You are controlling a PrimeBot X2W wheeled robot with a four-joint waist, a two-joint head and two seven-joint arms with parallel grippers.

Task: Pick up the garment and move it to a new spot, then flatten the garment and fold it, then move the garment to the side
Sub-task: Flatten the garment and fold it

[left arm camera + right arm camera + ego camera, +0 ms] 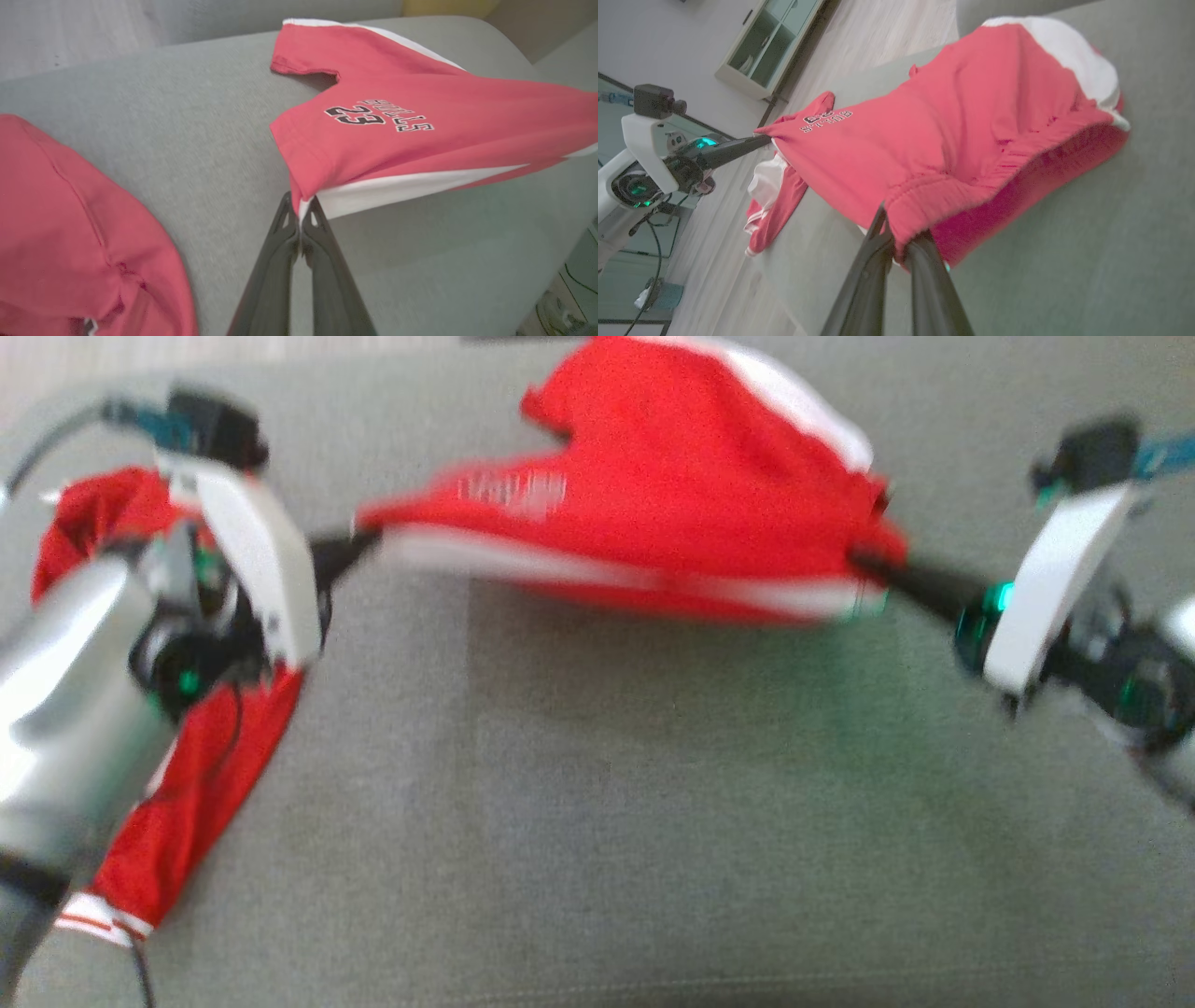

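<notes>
A grey cushion [597, 821] spans the scene. Nearest, on the cushion's left edge, lies another red garment [196, 784]. Farther in, over the cushion's middle, the left gripper [299, 205] pinches a leg hem of the red shorts [397, 140], printed 23. The right gripper [896, 231] clamps their waistband. The shorts stretch between the 2, near edge lifted.
</notes>
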